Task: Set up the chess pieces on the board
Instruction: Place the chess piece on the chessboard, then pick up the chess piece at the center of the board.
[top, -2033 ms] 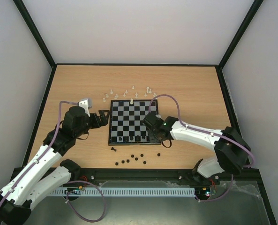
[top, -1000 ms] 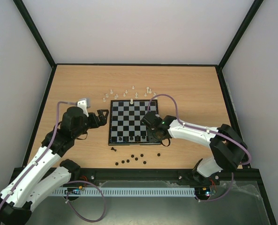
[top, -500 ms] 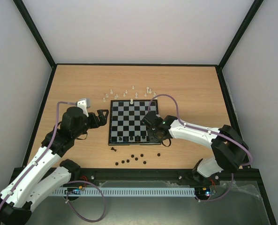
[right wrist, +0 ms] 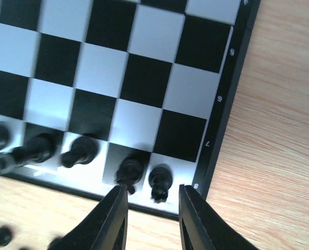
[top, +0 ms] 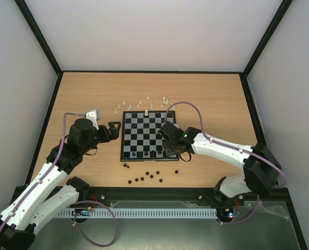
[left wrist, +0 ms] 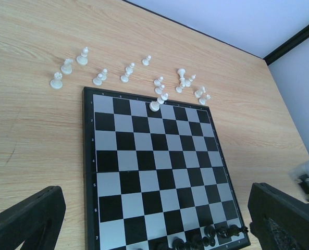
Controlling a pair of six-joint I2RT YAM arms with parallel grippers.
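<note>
**A:** Where had you got to with the board?

**B:** I had my right fingers (right wrist: 115, 219) low over the near right corner of the flat black-and-silver chessboard (left wrist: 144, 156). A small black chess piece (right wrist: 160, 181) stood upright on the corner square, in line with the gap between the tips. The fingers were parted somewhat wider than the piece and, as far as I could see, gripped nothing.

**A:** And the other side?

**B:** My left fingers (left wrist: 29, 221) hung spread wide and empty just off the board's left edge.

**A:** How should the release have been handled?

**B:** I judged it best to finish widening first, then rise straight up. The neighbouring black piece (right wrist: 131, 169) stood just beside one tip, so any sideways drift could topple it. Plenty remained to do. Loose black pieces (top: 146, 177) lay on the wooden counter (top: 217, 99) between the board and the near edge. Loose white pieces (left wrist: 128, 73) lay beyond the far edge, and only one white piece (left wrist: 154, 105) stood on the far row.

**A:** What had changed from a second before?

**B:** My right fingers had loosened from a tighter pinch, and the forearm had swung slightly rightward. The left arm and every loose piece sat as they had.
</note>
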